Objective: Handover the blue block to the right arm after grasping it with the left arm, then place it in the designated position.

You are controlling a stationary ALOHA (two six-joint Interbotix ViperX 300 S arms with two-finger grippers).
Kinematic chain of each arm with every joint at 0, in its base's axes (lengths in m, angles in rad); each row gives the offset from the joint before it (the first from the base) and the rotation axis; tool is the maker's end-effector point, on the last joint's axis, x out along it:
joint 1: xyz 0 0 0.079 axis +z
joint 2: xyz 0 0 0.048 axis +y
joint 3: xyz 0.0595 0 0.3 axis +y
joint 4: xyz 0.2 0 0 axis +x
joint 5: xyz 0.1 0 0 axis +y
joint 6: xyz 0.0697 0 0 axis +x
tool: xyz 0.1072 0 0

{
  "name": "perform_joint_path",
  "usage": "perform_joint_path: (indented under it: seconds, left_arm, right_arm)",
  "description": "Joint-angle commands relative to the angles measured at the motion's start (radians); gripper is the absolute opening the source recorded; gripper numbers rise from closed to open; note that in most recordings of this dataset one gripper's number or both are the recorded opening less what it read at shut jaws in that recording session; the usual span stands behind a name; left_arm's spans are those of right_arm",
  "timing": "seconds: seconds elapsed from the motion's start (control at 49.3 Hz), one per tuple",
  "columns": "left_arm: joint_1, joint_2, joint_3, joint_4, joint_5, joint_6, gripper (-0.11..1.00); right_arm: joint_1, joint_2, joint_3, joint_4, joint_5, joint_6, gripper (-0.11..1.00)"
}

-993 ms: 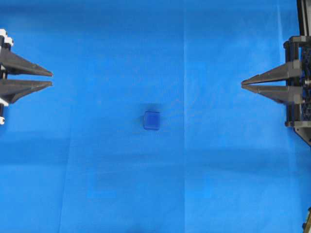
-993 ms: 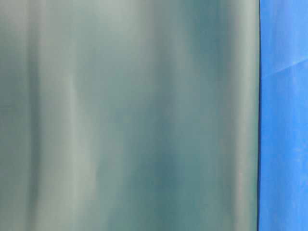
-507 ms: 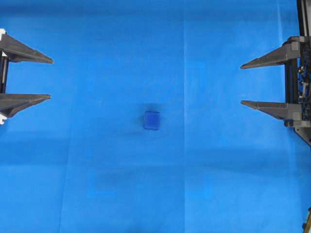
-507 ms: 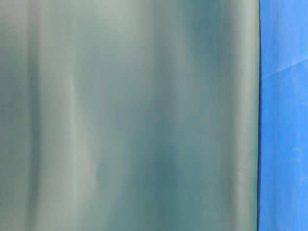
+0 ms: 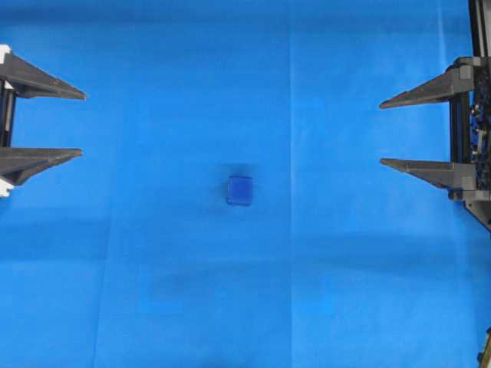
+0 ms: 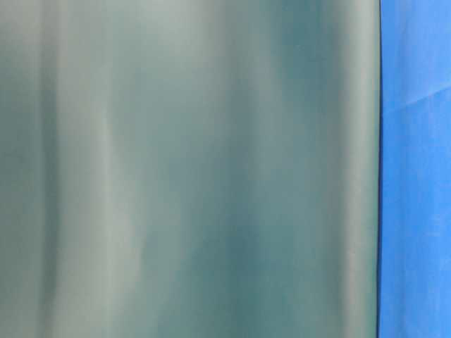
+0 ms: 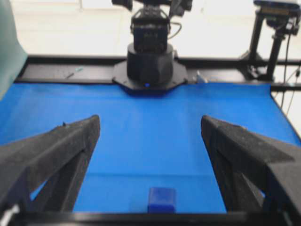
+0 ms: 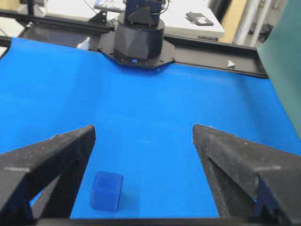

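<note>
Two hands, left [image 5: 80, 124] and right [image 5: 382, 133], spread wide, well apart from blue block [image 5: 239, 190] on blue-clothed worktop [image 5: 153, 253].

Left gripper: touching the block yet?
Apart. Overhead view shows the open left gripper at the left edge, with a wide stretch of bare cloth between it and the block.
</note>
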Motion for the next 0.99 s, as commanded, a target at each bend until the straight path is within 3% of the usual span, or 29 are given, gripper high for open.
perform_joint_path:
  seconds: [0.0,0.385,0.973]
  left_arm:
    - [0.0,0.046,-0.025,0.002,-0.031,0.0,0.91]
    - [0.0,0.308,-0.149,0.002,-0.153,0.012,0.91]
    - [0.002,0.693,-0.488,0.003,-0.189,0.018,0.91]
  right_arm:
    - [-0.003,0.008,-0.026,0.005,-0.006,0.002,0.97]
    - [-0.003,0.006,-0.029,0.005,-0.006,0.002,0.97]
    - [-0.003,0.014,-0.026,0.005,-0.008,0.002,0.97]
